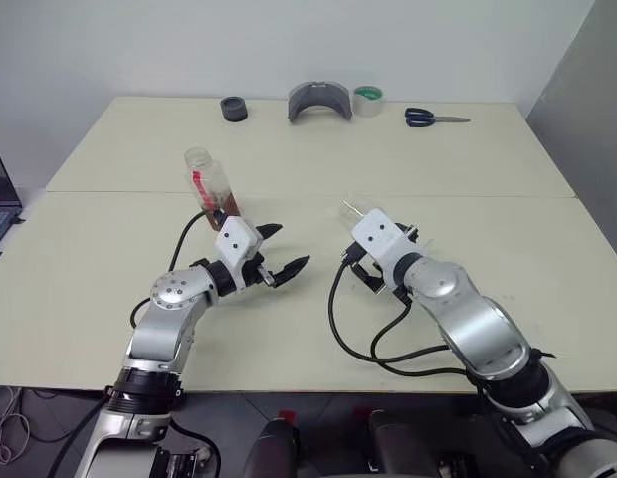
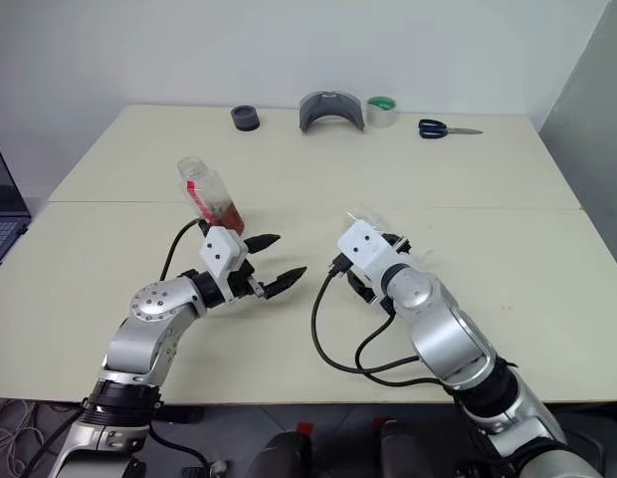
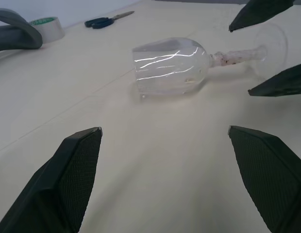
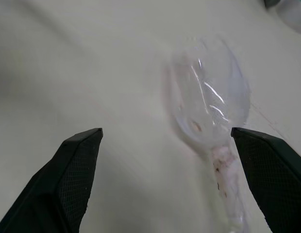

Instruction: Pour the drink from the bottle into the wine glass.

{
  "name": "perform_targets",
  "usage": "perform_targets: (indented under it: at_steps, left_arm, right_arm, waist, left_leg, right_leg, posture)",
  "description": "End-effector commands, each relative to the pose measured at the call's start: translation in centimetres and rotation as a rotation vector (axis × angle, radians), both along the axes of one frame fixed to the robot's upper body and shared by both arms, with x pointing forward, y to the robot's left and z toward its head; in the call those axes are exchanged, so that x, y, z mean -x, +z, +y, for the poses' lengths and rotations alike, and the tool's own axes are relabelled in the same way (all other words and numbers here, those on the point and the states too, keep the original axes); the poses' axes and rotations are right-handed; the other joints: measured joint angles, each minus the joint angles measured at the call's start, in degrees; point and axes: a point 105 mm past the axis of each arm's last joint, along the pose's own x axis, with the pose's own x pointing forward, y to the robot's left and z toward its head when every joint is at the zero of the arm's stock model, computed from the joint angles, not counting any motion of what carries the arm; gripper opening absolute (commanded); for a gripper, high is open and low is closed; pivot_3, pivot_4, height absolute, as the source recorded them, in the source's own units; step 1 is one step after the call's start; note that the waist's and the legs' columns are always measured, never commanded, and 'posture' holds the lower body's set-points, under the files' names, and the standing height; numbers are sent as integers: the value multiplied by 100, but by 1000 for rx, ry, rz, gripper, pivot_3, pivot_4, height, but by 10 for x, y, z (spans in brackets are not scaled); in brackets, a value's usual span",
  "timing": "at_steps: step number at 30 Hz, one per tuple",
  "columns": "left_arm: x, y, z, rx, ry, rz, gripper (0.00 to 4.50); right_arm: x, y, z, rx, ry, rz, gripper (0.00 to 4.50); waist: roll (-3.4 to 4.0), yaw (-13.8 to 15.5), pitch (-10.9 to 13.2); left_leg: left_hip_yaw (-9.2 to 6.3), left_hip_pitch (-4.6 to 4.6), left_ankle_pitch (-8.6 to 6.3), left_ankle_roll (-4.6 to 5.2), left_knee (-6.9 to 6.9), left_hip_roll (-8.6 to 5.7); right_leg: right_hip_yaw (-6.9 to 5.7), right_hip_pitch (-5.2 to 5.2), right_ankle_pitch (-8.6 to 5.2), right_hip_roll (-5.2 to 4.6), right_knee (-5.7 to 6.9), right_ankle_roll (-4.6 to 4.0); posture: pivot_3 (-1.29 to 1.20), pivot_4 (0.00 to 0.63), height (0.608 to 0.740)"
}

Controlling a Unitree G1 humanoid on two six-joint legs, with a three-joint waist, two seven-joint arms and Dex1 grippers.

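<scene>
Here the wine glass (image 3: 172, 65) is seen lying on its side on the worktop (image 1: 289, 159), ungrasped, between the released left gripper (image 1: 285, 251) and the released right gripper (image 4: 165, 145).

Silver arms, white wrist blocks (black cables), black jaws

Bright, even light falls from above on the pale table (image 1: 408, 169), shadows under the arms soft and faint, white streaks of glare on the glass (image 3: 170, 65) lying on its side, which looks smeared and out of focus in the right wrist view.
</scene>
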Motion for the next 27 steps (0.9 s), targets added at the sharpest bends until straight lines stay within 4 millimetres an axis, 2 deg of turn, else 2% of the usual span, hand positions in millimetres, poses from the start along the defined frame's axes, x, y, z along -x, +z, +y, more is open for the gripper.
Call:
perform_targets:
  at_steps: [1,12,18,24,27]
  left_arm:
    - [-3,10,-9,17,-28,-43,4477]
    - [-8,6,-28,38,-82,-31,4477]
    - [-3,5,-39,57,-148,-11,4477]
    - [0,-3,-39,45,-164,-2,4477]
    - [1,-7,-39,44,-167,2,4500]
  right_arm:
    - [-6,14,3,93,-62,-102,4500]
    - [-30,-3,-10,214,-185,-118,4500]
    - [-39,-9,-9,244,-183,-119,4500]
    - [-50,-11,-14,268,-190,-120,4500]
    - [-54,-13,-16,259,-194,-106,3926]
  waist:
    - [0,-6,0]
    - [0,-4,0]
    - [0,-18,0]
    - [0,-29,0]
    - [0,-33,0]
  left_leg:
    - [-1,0,0,0,-1,1]
    - [2,-4,0,0,0,0]
    - [5,-3,0,0,0,1]
    - [6,-4,0,0,0,0]
    - [5,-4,0,0,0,1]
  right_leg:
    - [0,0,0,1,0,0]
    - [1,-4,1,2,2,0]
    - [3,-5,1,3,3,0]
    - [3,-6,1,2,3,0]
    - [3,-6,1,3,3,0]
  posture:
    - [0,150,740]
    - [0,150,740]
    - [0,150,740]
    - [0,150,740]
    - [0,150,740]
